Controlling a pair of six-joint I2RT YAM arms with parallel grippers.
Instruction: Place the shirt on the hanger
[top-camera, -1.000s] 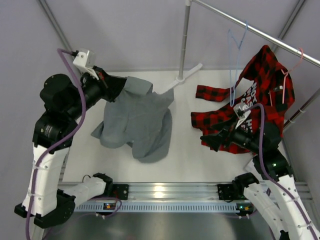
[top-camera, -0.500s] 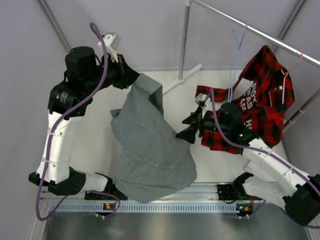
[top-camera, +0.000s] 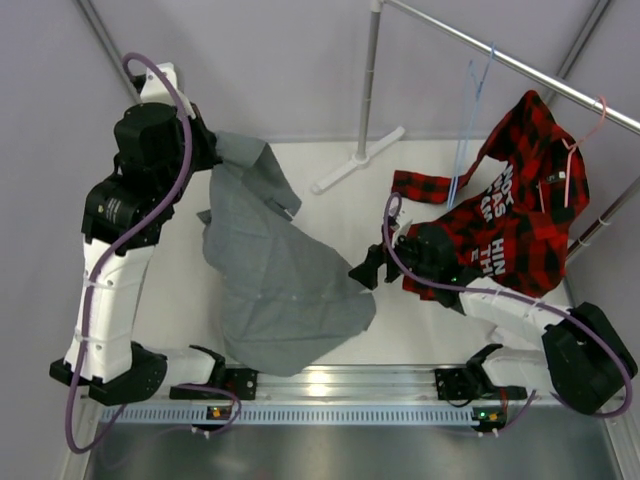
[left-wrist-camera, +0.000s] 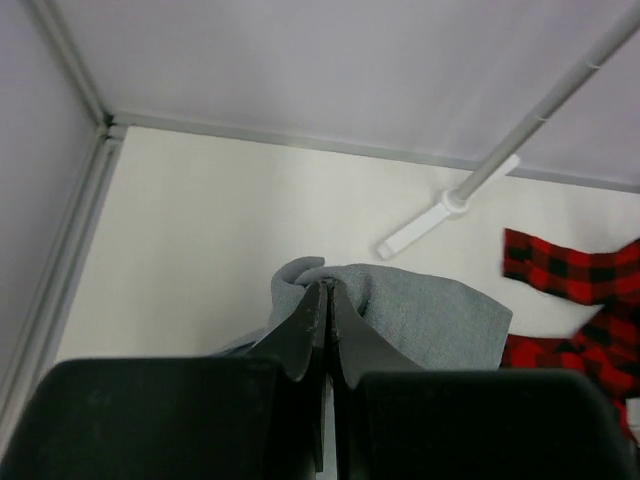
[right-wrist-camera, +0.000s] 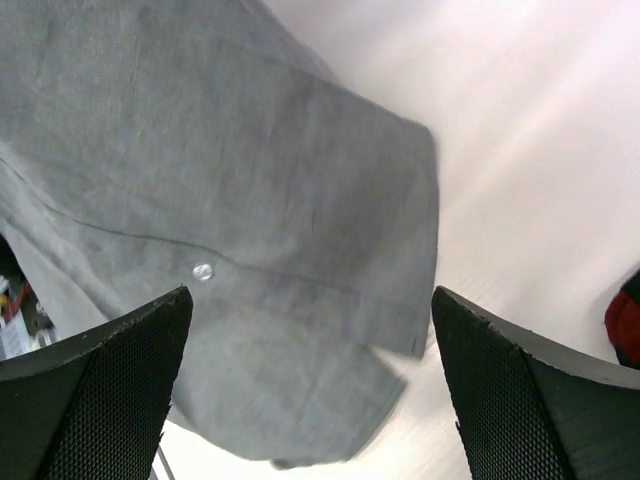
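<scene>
Grey thin-woven shirt, limp folds

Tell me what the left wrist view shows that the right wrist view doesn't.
Left wrist only: the left claw shut on a bunched fold of the grey shirt, and the rack's white foot at the back. Right wrist only: the right claw wide open, facing the shirt's lower panel, with a button showing. Both: the grey shirt and the white table.

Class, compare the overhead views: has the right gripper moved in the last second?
Yes. The right gripper moved left, off the plaid shirt and up to the grey shirt, now in line with the rack's white foot.
</scene>
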